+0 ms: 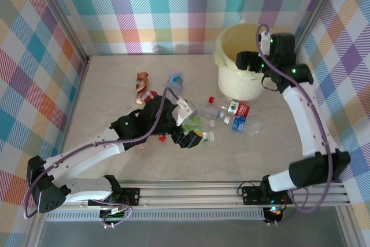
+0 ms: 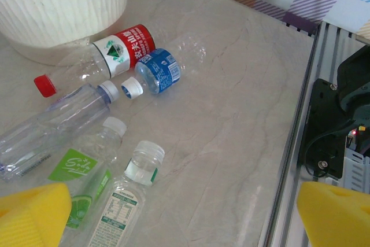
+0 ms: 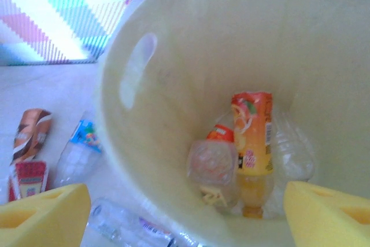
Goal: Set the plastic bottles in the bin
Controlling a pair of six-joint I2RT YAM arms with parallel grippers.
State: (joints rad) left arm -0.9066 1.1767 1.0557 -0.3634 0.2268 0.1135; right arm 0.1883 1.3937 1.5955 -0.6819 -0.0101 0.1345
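Left pincer point(image 2: 185, 218) hangs with jaws apart and empty over the middle of the counter point(image 1: 277, 154). Most bottles lie loose there: a brown bottle point(image 1: 141, 82) toward eleven o'clock, a green-labelled bottle point(image 2: 81, 180) just under the pincer, and a red-labelled bottle point(image 2: 124, 47) and a blue-labelled bottle point(image 2: 159, 70) by the bin's foot. At about one o'clock stands the bin point(image 1: 243, 88); the right pincer point(image 3: 185, 218), likewise spread and carrying nothing, hovers above its mouth, and with only an orange-labelled bottle point(image 3: 252, 137) and a couple of clear bottles point(image 3: 213, 163) plainly inside, I judge the greater part undone.
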